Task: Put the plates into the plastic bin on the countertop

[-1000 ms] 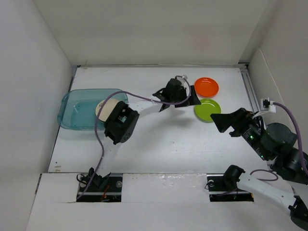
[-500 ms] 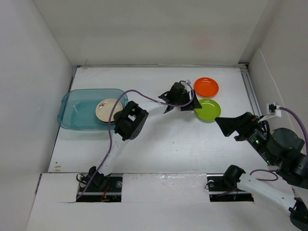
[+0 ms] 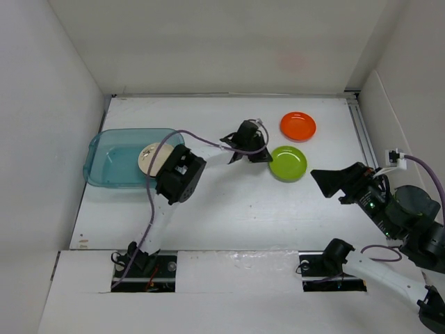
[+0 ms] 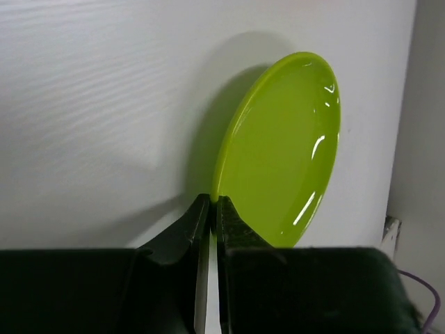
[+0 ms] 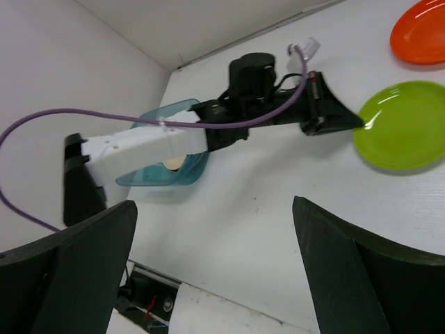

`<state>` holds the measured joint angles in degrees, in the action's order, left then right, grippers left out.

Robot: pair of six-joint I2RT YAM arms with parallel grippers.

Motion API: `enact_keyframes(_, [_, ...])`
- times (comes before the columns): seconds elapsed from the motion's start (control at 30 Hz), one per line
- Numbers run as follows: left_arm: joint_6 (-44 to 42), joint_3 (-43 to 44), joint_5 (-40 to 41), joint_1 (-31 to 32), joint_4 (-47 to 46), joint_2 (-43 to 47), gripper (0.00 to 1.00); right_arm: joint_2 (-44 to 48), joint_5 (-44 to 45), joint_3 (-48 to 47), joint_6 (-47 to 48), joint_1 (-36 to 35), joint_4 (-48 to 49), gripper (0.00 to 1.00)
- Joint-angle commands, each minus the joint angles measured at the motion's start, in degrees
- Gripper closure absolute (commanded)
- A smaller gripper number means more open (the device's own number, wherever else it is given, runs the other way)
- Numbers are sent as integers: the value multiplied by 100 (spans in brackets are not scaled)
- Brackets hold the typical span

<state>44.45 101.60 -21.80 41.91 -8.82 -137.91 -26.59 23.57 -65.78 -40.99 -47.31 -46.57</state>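
Note:
A lime green plate lies on the white countertop, and my left gripper is shut on its left rim. In the left wrist view the rim of that green plate is pinched between the black fingertips of the left gripper. An orange plate rests just behind it. The teal plastic bin stands at the left with a cream plate inside, partly hidden by my left arm. My right gripper hovers open at the right, holding nothing, apart from the plates.
White walls close in the countertop on three sides. The left arm's purple cable loops over the bin's right end. In the right wrist view the green plate, orange plate and bin show beyond the open right gripper.
The left gripper went from open to shut on the green plate's rim and has drawn the plate a little leftward, away from the orange one. The right arm shifted slightly, then held still.

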Motion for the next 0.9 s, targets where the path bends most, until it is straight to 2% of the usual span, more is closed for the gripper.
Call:
enact_keyframes(0.0, [-139,-1095,685,-604,381,1781,100,-12,-2,64,-49,11,95,1])
enact_keyframes(0.1, [-41,-2280,1475,-1217,696,3363,100,-83,-2,162,-49,11,261,1])
enact_keyframes(0.17, [20,-2679,1888,-1614,1126,4327,100,-223,-2,363,-49,11,481,1])
enact_keyframes(0.23, [20,-3347,2056,-2360,1198,4850,100,-416,68,582,4,11,726,1])
enact_keyframes(0.3, [99,-3655,1874,-2949,1347,5341,100,-951,209,653,4,11,1105,1])
enact_keyframes(0.33, [99,-3874,1873,-3474,1435,5457,100,-1171,270,654,4,63,1236,1])
enact_keyframes(0.43, [47,-4296,2084,-4293,1691,5852,100,-1962,446,601,4,300,1842,1])
enact_keyframes(0.53, [300,-4683,2267,-4744,1743,6230,100,-2726,70,767,-66,1256,2747,1])
enact_keyframes(0.57, [301,-4920,2320,-4945,1743,6319,100,-2990,-549,768,-180,1633,2941,1])
enact_keyframes(0.6, [301,-5026,2321,-5008,1691,6398,100,-3262,-956,829,-285,2394,3247,1])
enact_keyframes(0.67, [241,-5089,2321,-5061,1629,6461,100,-4036,-1747,830,-427,2979,3504,1])
enact_keyframes(0.87, [240,-5212,2374,-5061,1682,6338,100,-5222,-2129,909,-672,4184,4339,1])
